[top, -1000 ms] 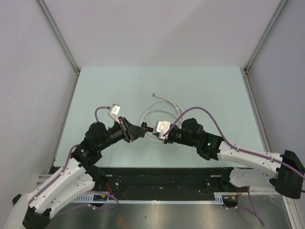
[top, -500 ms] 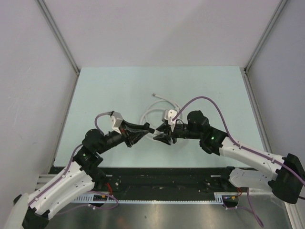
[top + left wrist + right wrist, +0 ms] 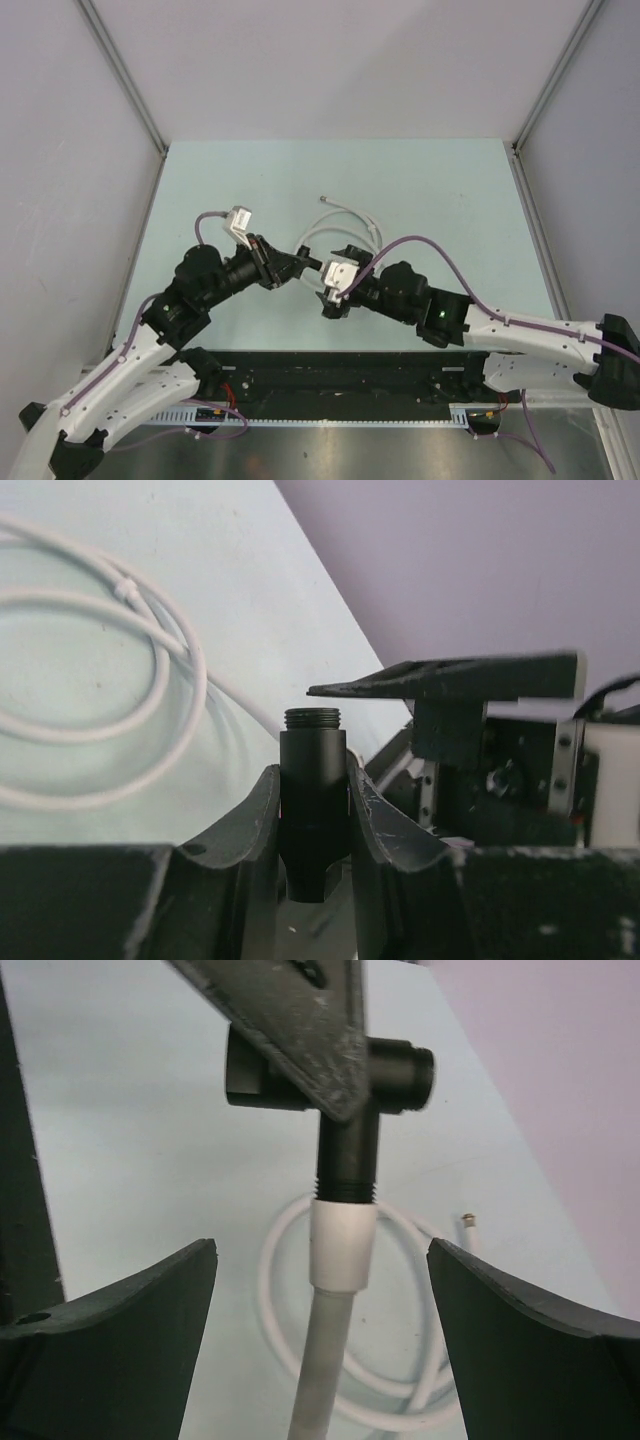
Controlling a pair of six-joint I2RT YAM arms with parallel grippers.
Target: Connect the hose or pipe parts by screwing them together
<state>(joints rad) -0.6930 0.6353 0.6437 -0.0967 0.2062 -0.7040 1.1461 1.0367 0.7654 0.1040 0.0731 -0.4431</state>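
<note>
A black T-shaped pipe fitting (image 3: 313, 742) stands between the jaws of my left gripper (image 3: 313, 774), which is shut on it; its threaded end points up. In the right wrist view the same fitting (image 3: 350, 1150) hangs under a left finger (image 3: 290, 1020). The hose's white collar (image 3: 343, 1245) sits against the threads of its stem. The white hose (image 3: 322, 1370) runs down between the jaws of my right gripper (image 3: 320, 1250), which is open wide and touches nothing. From above, the left gripper (image 3: 298, 266) and right gripper (image 3: 327, 297) meet at mid-table.
The rest of the white hose lies in loose loops (image 3: 322, 233) on the pale green table (image 3: 450, 190) behind the grippers. Its free end with a small fitting (image 3: 323, 198) points to the far side. Purple cables (image 3: 440, 245) arc over both arms. Grey walls enclose the table.
My right gripper has opened wide and let go of the hose collar, and has drawn back a little toward the near edge. The left gripper still holds the black fitting.
</note>
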